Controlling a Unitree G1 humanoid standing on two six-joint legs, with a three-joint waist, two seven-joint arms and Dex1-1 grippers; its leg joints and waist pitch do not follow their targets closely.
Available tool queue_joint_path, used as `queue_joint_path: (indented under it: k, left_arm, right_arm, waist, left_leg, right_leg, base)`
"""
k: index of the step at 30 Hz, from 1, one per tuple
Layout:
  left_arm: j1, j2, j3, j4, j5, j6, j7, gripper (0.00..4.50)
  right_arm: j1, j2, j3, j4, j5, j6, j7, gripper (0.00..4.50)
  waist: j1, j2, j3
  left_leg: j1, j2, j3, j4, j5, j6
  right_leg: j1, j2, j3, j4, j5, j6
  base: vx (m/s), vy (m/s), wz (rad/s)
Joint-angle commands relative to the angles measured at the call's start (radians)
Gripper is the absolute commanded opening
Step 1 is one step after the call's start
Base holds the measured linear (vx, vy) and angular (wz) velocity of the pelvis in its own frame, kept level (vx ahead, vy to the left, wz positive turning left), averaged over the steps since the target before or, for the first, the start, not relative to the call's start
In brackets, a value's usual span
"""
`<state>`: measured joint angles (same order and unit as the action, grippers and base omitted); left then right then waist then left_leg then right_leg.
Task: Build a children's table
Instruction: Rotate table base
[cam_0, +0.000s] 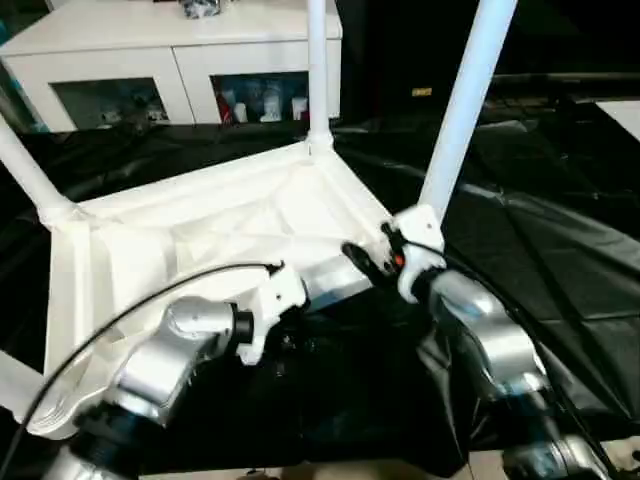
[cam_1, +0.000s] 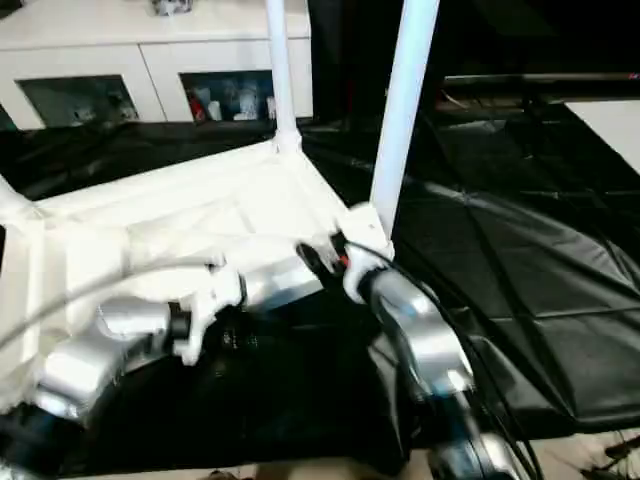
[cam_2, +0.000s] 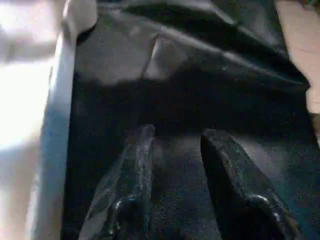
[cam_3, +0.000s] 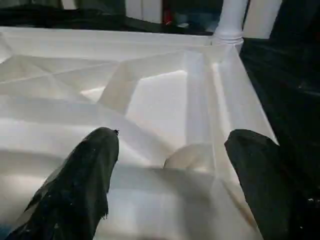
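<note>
The white table top (cam_0: 200, 230) lies upside down on black cloth, its ribbed underside facing up. Four legs stand in corner sockets: one at the far corner (cam_0: 318, 70), one at the near right corner (cam_0: 465, 110) and two at the left (cam_0: 25, 170). My right gripper (cam_3: 175, 135) is open over the ribbed underside, just left of the near right leg's base (cam_0: 420, 225), with nothing between its fingers. My left gripper (cam_2: 180, 134) is open and empty over the black cloth, close beside the top's near edge (cam_2: 55, 150).
A white cabinet (cam_0: 180, 60) with glass-fronted compartments stands behind the table. Wrinkled black cloth (cam_0: 540, 230) covers the ground to the right and front. A black cable (cam_0: 120, 320) arcs over my left forearm. Pale floor (cam_0: 350, 470) shows at the near edge.
</note>
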<state>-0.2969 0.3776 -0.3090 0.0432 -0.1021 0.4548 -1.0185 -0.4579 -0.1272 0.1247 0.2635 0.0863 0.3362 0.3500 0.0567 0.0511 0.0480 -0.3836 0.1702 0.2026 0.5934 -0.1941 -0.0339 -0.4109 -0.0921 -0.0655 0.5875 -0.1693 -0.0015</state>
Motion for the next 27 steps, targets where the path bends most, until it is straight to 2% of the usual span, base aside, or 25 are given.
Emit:
queue_joint_path:
  k: [1,5,8,9,10,12,13,16,17,18,20,26,27]
  left_arm:
    - [0.018,0.000,-0.005,0.004,0.070,0.003,0.086,2.23]
    - [0.017,-0.019,0.022,0.053,0.114,-0.031,0.190,2.49]
    - [0.025,-0.009,0.023,0.053,0.134,-0.036,0.239,2.68]
    - [0.029,-0.007,0.024,0.047,0.140,-0.036,0.257,2.82]
    - [0.035,-0.009,0.033,0.039,0.142,-0.036,0.277,2.87]
    - [0.039,-0.012,0.039,0.033,0.143,-0.034,0.288,2.91]
    - [0.043,-0.010,0.042,0.030,0.143,-0.037,0.289,3.06]
    - [0.054,-0.009,0.053,0.028,0.151,-0.051,0.307,3.25]
    - [0.057,-0.007,0.055,0.029,0.152,-0.058,0.312,3.30]
    - [0.059,-0.005,0.056,0.029,0.153,-0.061,0.313,3.30]
    - [0.070,0.006,0.057,0.023,0.155,-0.074,0.314,3.60]
    - [0.103,0.023,0.071,0.001,0.132,-0.109,0.326,3.80]
    - [0.111,0.028,0.077,-0.005,0.129,-0.116,0.325,3.96]
  right_arm:
    - [-0.050,0.001,-0.037,0.083,-0.014,-0.035,-0.049,3.77]
    - [-0.091,-0.010,-0.069,0.150,-0.021,-0.056,-0.099,3.77]
    - [-0.121,-0.027,-0.094,0.207,-0.025,-0.079,-0.127,3.77]
    - [-0.131,-0.038,-0.104,0.229,-0.028,-0.086,-0.138,3.77]
    - [-0.143,-0.055,-0.119,0.257,-0.031,-0.094,-0.152,3.77]
    - [-0.153,-0.065,-0.128,0.281,-0.034,-0.103,-0.160,3.77]
    - [-0.157,-0.076,-0.135,0.294,-0.034,-0.110,-0.160,3.77]
    - [-0.171,-0.107,-0.150,0.340,-0.035,-0.139,-0.166,3.77]
    - [-0.176,-0.122,-0.158,0.359,-0.035,-0.149,-0.169,3.77]
    - [-0.177,-0.130,-0.163,0.366,-0.035,-0.152,-0.172,3.77]
    - [-0.182,-0.166,-0.179,0.393,-0.037,-0.167,-0.180,3.77]
    - [-0.198,-0.256,-0.214,0.479,-0.037,-0.214,-0.188,3.77]
    - [-0.204,-0.269,-0.217,0.498,-0.039,-0.224,-0.188,3.77]
  waist:
    - [-0.003,-0.010,-0.061]
    - [0.003,-0.012,-0.064]
    - [0.005,-0.013,-0.063]
    - [0.005,-0.023,-0.064]
    - [0.006,-0.020,-0.064]
    - [0.011,-0.022,-0.063]
    - [0.012,-0.025,-0.063]
    - [0.024,-0.025,-0.062]
    - [0.029,-0.024,-0.063]
    - [0.030,-0.025,-0.062]
    - [0.033,-0.026,-0.065]
    - [0.036,-0.033,-0.066]
    - [0.036,-0.034,-0.066]
  left_leg:
    - [0.023,0.057,-0.027,-0.078,-0.177,0.003]
    - [0.025,0.054,-0.025,-0.072,-0.160,0.007]
    - [0.021,0.055,-0.027,-0.071,-0.157,0.010]
    - [0.020,0.056,-0.027,-0.072,-0.160,0.011]
    - [0.023,0.056,-0.026,-0.070,-0.168,0.010]
    - [0.029,0.056,-0.023,-0.068,-0.175,0.009]
    - [0.030,0.056,-0.022,-0.068,-0.175,0.009]
    - [0.029,0.056,-0.022,-0.068,-0.174,0.006]
    - [0.035,0.056,-0.020,-0.067,-0.184,0.003]
    - [0.033,0.055,-0.020,-0.067,-0.187,0.001]
    - [0.030,0.055,-0.023,-0.067,-0.174,0.003]
    - [0.021,0.051,-0.021,-0.061,-0.141,0.029]
    - [0.020,0.051,-0.021,-0.060,-0.137,0.032]
  right_leg:
    - [0.045,-0.057,0.049,-0.056,-0.208,-0.211]
    - [0.045,-0.054,0.048,-0.054,-0.193,-0.202]
    - [0.046,-0.054,0.047,-0.052,-0.186,-0.205]
    - [0.048,-0.055,0.046,-0.050,-0.193,-0.207]
    - [0.044,-0.056,0.047,-0.051,-0.206,-0.208]
    - [0.039,-0.055,0.048,-0.055,-0.219,-0.206]
    - [0.038,-0.054,0.048,-0.055,-0.220,-0.205]
    - [0.039,-0.052,0.047,-0.054,-0.227,-0.196]
    - [0.034,-0.051,0.048,-0.056,-0.232,-0.192]
    - [0.035,-0.051,0.048,-0.055,-0.232,-0.192]
    - [0.040,-0.053,0.047,-0.052,-0.223,-0.187]
    - [0.045,-0.053,0.044,-0.049,-0.205,-0.193]
    - [0.046,-0.053,0.044,-0.049,-0.205,-0.192]
  base:
    - [0.000,0.000,0.00]
    - [0.000,0.000,0.00]
    - [0.000,0.000,0.00]
    - [0.000,0.000,0.00]
    - [0.000,0.000,0.00]
    - [0.000,0.000,0.00]
    - [0.000,0.000,0.00]
    - [0.000,0.000,0.00]
    - [0.000,0.000,0.00]
    - [0.000,0.000,0.00]
    - [0.000,0.000,0.00]
    - [0.000,0.000,0.00]
    - [0.000,0.000,0.00]
